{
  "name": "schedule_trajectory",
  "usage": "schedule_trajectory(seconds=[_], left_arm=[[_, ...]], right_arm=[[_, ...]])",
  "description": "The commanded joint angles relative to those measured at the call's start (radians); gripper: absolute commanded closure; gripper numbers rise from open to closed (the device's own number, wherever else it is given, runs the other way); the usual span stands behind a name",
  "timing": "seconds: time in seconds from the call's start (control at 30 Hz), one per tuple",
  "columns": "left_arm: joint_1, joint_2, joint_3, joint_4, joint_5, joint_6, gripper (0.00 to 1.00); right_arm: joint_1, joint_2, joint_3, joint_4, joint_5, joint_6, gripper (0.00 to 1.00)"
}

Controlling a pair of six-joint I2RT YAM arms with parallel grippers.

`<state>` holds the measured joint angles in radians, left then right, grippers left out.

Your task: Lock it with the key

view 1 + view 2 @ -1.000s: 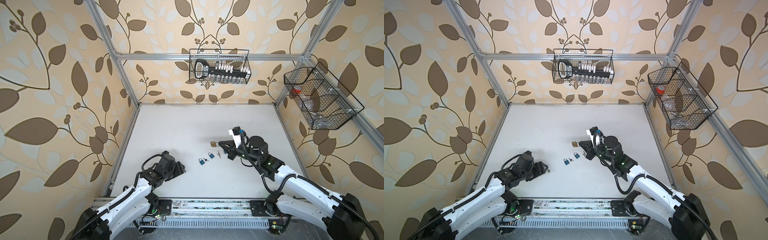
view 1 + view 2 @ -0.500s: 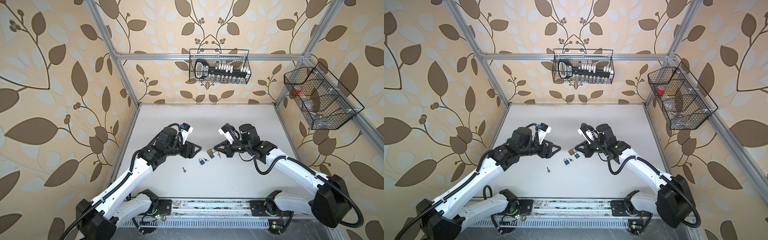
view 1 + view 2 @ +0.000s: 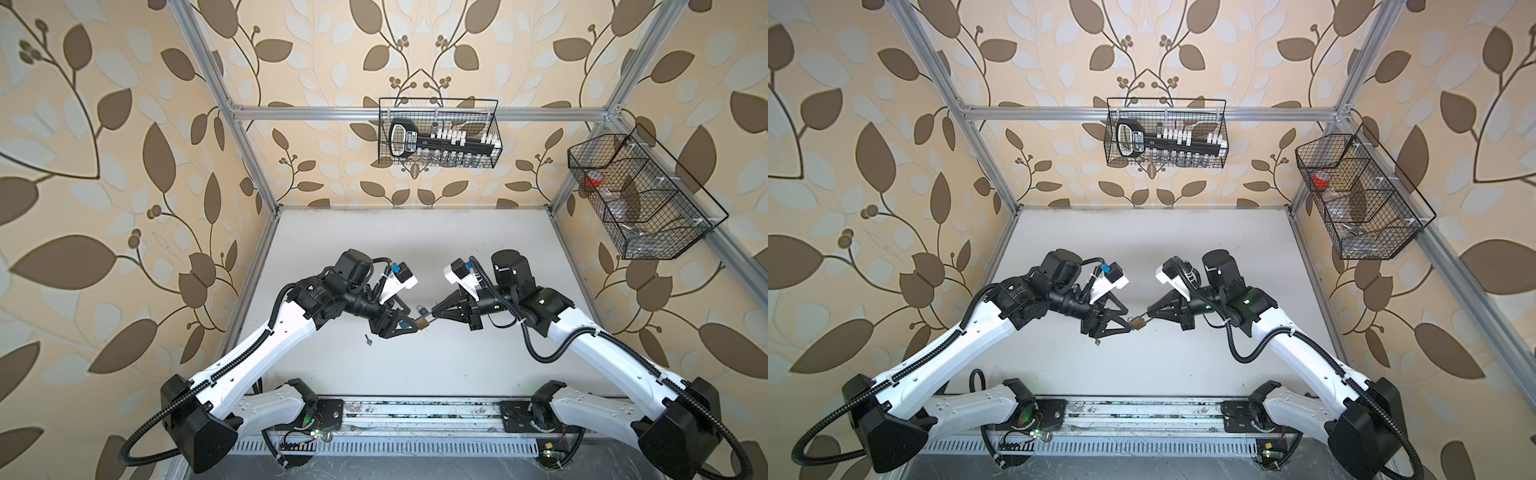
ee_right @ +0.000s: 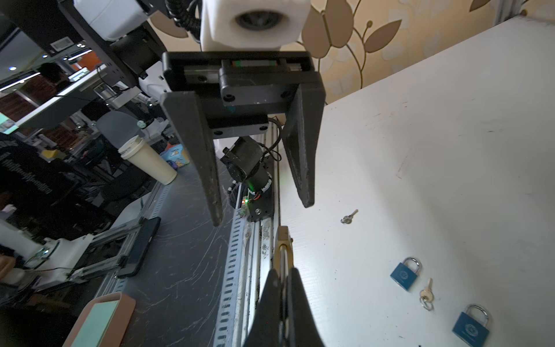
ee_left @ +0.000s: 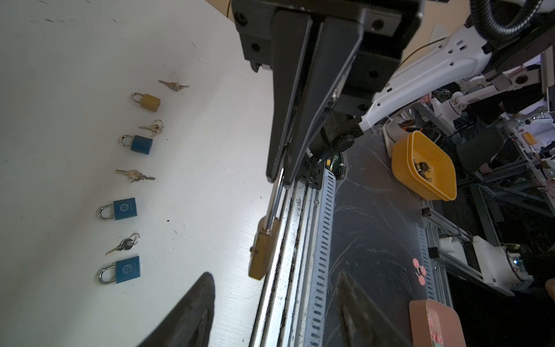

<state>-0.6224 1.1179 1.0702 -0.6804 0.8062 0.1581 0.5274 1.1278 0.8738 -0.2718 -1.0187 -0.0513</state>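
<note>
Pinching the brass padlock (image 5: pixel 260 252), the right gripper (image 5: pixel 279 177) holds it apparently just before the spread left gripper (image 4: pixel 262 214).

The brass padlock (image 5: pixel 262 255) is held clear of the white table (image 4: pixel 420 150), its silver shackle pinched between the closed fingers of the right gripper (image 5: pixel 277 178). Seen edge-on, its gold body points away from that gripper. Its far end sits level with and between the spread fingertips of the left gripper (image 4: pixel 261 216), touching neither. Whether the shackle is latched cannot be told. On the table a second brass padlock (image 5: pixel 147 102) and three blue padlocks (image 5: pixel 120 208) lie flat in a row, with small keys (image 5: pixel 135 175) between them. A lone silver key (image 4: pixel 349 217) lies flat, apart from that row.
</note>
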Motion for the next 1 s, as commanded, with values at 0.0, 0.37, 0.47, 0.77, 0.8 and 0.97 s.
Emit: schedule_trajectory(seconds=[0.0, 0.37, 0.47, 0.77, 0.8, 0.97], left_arm=[[-0.009, -0.002, 0.024, 0.004, 0.054, 0.025, 0.4], [-0.021, 0.036, 0.013, 0.037, 0.119, 0.004, 0.52], [-0.026, 0.045, 0.012, 0.046, 0.163, 0.006, 0.56], [-0.046, 0.077, 0.015, 0.024, 0.199, 0.016, 0.55], [-0.048, 0.083, 0.018, 0.019, 0.199, 0.02, 0.56], [-0.053, 0.108, 0.03, -0.006, 0.211, 0.041, 0.63]], right_arm=[[0.001, 0.003, 0.013, -0.006, -0.131, -0.041, 1.0], [0.004, 0.013, 0.004, -0.003, -0.163, -0.05, 1.0], [0.006, 0.021, 0.006, -0.002, -0.168, -0.056, 1.0], [0.01, 0.021, -0.007, -0.003, -0.153, -0.05, 1.0], [0.011, 0.023, -0.006, -0.002, -0.157, -0.05, 1.0], [0.012, 0.018, -0.007, -0.004, -0.148, -0.051, 1.0]])
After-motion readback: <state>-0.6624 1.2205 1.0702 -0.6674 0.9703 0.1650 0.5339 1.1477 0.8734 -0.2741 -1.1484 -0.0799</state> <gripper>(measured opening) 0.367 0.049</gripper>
